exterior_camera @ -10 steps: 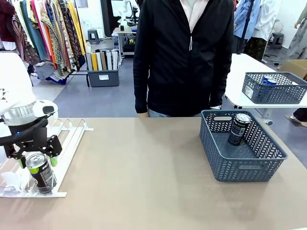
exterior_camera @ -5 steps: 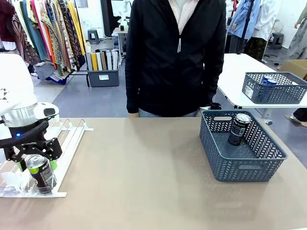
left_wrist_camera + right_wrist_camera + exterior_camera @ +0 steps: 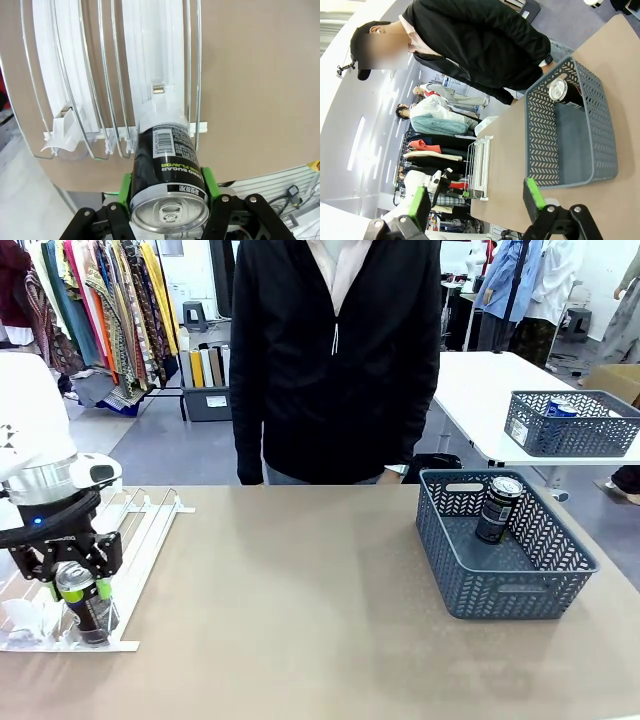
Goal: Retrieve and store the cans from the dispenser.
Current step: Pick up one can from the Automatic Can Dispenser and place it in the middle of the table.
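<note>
Closest thing in the front view: left gripper point(image 3: 74, 592) at the near left corner of the table point(image 3: 300, 620), pointing pretty much straight down off the white arm point(image 3: 30, 430), which comes in from the left edge w/ a blue light on the wrist. Jaws are pinched on a dark can point(image 3: 82, 600) standing upright at the low end of the dispenser point(image 3: 140, 530), right by the clear plastic stops point(image 3: 25, 620). In the left wrist view the green pads point(image 3: 207, 181) sit on both sides of that can point(image 3: 167, 175), touching it just under the silver top, and the can's base is in the rightmost lane of the rack point(image 3: 150, 65). Can't tell if it's lifted off the rails at all. Other lanes look bare, just wire rails + white strips.

Right gripper point(image 3: 477, 197): fingers spread wide apart, nothing between them, pads well clear of each other. It's up above the table's edge, tilted, looking across at the grey basket point(image 3: 570, 135).

Mid table, right side: the grey basket point(image 3: 505, 540) w/ one dark can point(image 3: 497, 508) in it, leaning against the far wall. Same can point(image 3: 565, 92) shows in the right wrist view, silver top visible.

Far side: person in a black zip jacket point(image 3: 335, 350) standing at the table edge, arms hanging down, hands near the table rim. Behind on the right, another white table w/ a 2nd grey basket point(image 3: 570, 425) holding a blue can point(image 3: 560, 408). Clothes rack point(image 3: 100, 310) way back left.
</note>
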You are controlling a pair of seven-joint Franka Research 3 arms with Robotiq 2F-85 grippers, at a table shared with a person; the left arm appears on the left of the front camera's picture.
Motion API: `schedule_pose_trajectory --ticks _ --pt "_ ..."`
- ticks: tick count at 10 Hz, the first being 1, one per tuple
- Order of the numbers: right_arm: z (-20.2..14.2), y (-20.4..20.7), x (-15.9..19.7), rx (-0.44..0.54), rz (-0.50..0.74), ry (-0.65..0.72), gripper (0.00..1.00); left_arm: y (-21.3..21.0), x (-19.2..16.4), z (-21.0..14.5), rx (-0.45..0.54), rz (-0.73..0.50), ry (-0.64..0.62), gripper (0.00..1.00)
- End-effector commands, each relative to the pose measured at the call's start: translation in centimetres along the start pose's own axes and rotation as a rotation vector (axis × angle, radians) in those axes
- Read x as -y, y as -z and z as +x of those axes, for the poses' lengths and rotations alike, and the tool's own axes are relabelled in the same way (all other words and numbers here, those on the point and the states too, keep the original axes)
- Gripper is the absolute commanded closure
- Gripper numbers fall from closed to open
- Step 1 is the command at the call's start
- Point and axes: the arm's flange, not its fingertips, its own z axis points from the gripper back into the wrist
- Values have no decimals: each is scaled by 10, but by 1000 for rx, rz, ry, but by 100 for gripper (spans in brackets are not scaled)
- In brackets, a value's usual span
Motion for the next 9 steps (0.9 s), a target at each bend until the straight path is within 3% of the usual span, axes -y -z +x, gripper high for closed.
schedule_pose_trajectory --ticks 1,6,9 --pt "1 2 -1 15 27 -21 0 0 -2 4 8 -24 -5 100" --pt "1 2 -1 15 27 -21 0 -18 -8 -2 64 -36 -9 100" --pt "1 2 -1 15 27 -21 0 -109 -20 -29 229 -61 46 100"
